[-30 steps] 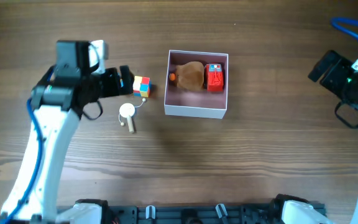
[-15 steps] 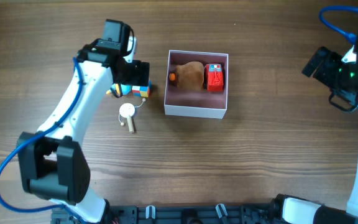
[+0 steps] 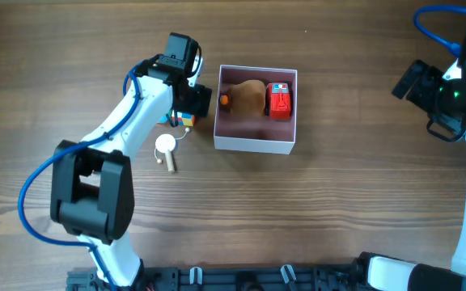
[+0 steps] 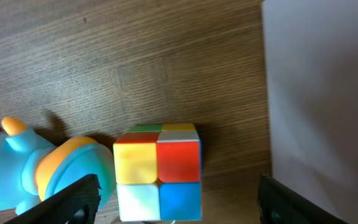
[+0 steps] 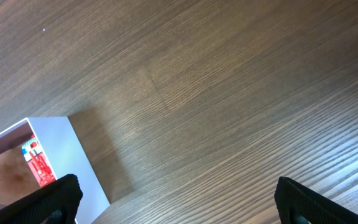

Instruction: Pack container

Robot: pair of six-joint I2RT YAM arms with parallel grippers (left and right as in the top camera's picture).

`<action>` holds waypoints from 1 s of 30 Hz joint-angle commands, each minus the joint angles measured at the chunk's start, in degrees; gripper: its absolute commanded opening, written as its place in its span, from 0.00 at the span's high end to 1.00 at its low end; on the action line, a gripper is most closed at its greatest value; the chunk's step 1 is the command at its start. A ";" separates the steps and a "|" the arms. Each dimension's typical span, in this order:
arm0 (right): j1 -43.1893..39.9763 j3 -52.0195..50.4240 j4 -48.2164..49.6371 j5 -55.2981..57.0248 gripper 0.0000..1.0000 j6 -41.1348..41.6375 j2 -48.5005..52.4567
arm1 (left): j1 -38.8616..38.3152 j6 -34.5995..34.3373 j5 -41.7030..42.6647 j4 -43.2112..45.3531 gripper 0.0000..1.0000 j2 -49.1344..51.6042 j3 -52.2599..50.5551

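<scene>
The container [image 3: 254,145] is a square white-walled box with a pink inside, at the table's middle. In it lie a brown plush [image 3: 247,97], a red toy [image 3: 279,101] and a small orange piece [image 3: 225,100]. My left gripper [image 3: 197,101] is open and hovers by the container's left wall, above a multicoloured cube [image 3: 186,120]. In the left wrist view the cube [image 4: 158,171] sits between my open fingers [image 4: 73,199], with a blue and orange toy [image 4: 36,168] to its left and the container wall [image 4: 322,93] to its right. My right gripper [image 3: 415,81] is open and empty, far right.
A white round piece on a wooden stick [image 3: 166,147] lies in front of the cube. The blue toy [image 3: 167,120] is partly hidden under my left arm. The right wrist view shows the container's corner [image 5: 73,149] and bare wood.
My left arm has swung right toward the container and now hovers over the cube. The blue toy has come into sight beside the cube. The right arm has shifted only slightly.
</scene>
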 commanded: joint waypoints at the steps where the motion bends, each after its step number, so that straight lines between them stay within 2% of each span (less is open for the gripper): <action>1: -0.17 -0.55 -0.02 -0.07 0.00 0.72 0.33 | 0.15 0.85 -1.68 0.20 0.20 2.75 1.22; 7: -0.17 -0.55 -0.02 -0.07 0.00 0.72 0.33 | 0.15 -2.40 -3.82 1.44 0.26 5.31 1.11; 18: -0.17 -0.55 -0.02 -0.07 0.00 0.70 0.33 | 0.15 -2.58 -3.82 1.75 0.32 6.88 0.87; 25: -0.17 -0.55 -0.02 -0.07 0.00 0.70 0.33 | 0.15 -2.58 -3.85 0.55 0.57 6.88 0.92; 28: -0.17 -0.55 -0.02 -0.07 0.00 0.72 0.33 | 0.15 -2.58 -3.85 -1.79 0.63 6.64 1.60; 30: -0.17 -0.55 -0.02 -0.07 0.00 0.72 0.33 | 0.15 -2.60 -4.31 -4.55 0.72 6.29 3.02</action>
